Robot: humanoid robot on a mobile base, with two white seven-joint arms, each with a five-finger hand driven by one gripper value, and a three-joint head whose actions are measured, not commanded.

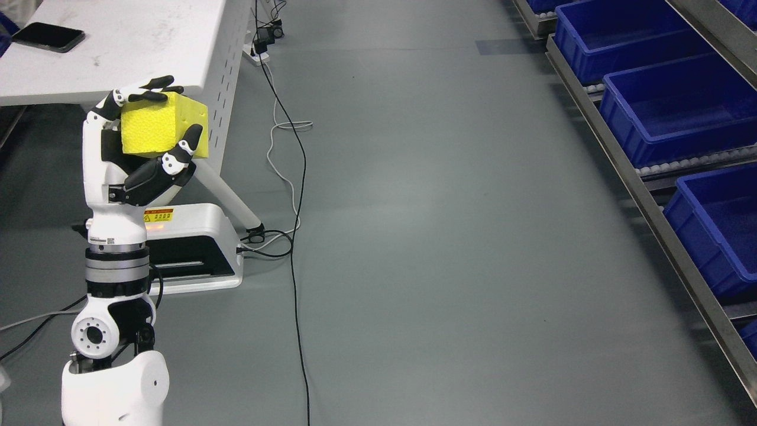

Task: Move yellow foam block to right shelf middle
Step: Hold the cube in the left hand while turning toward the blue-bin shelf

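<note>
A yellow foam block is held up in the air at the left of the head view, in front of the white table's edge. My left hand is shut on it, with black fingers across its top and the thumb pressed against its lower right side. The left arm rises upright from the bottom left corner. The shelf with blue bins runs along the right edge, far from the block. My right arm does not show.
A white table with a black phone stands at the upper left, its base on the grey floor. Black and white cables trail down the floor. Blue bins sit on the shelf's sloped rails.
</note>
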